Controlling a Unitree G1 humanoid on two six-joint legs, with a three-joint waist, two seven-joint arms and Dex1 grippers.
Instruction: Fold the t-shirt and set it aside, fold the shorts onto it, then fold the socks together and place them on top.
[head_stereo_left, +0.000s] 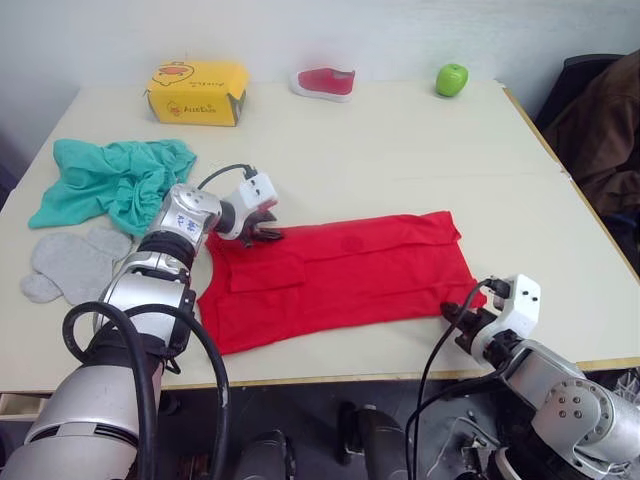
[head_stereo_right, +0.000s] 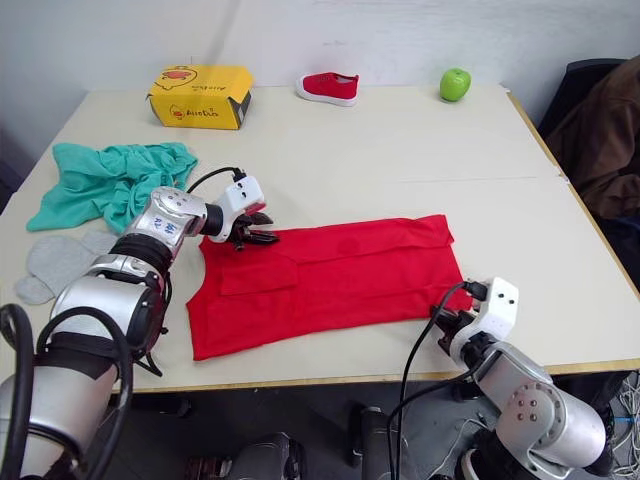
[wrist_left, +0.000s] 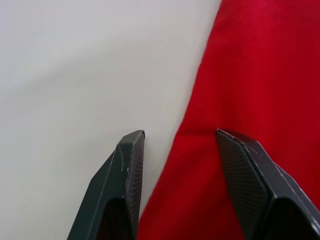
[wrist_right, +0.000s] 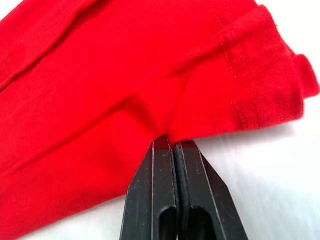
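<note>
**Right gripper pinching the red hem, left gripper spread at the far edge**

Nearest the camera, at the front edge of the desk (head_stereo_left: 400, 130): right gripper (head_stereo_left: 458, 318), fingers pressed together on the near right corner of the t-shirt (head_stereo_left: 340, 275), a fold of hemmed red cloth caught at the tips in the right wrist view. Spread flat across the middle of the desk, the t-shirt folded lengthwise into a long band, running from the left gripper to the right one, a small extra flap lying on its left part.

At the band's far left corner: left gripper (head_stereo_left: 262, 232), fingers apart, one fingertip (wrist_left: 132, 145) on bare desk just beside the cloth edge, the other over the red cloth, nothing clamped between them.

Further left, bunched in a loose heap: the teal shorts (head_stereo_left: 110, 180), well apart from the t-shirt. Just in front of that heap, near the left edge of the desk: the grey socks (head_stereo_left: 70, 262), lying flat and overlapping each other.

Along the back edge: a yellow box (head_stereo_left: 197, 92) on the left, a small red shoe (head_stereo_left: 324, 83) in the middle, a green apple (head_stereo_left: 451, 79) on the right. Beyond the desk's right side: a brown jacket (head_stereo_left: 605, 130) draped over a dark chair.
</note>
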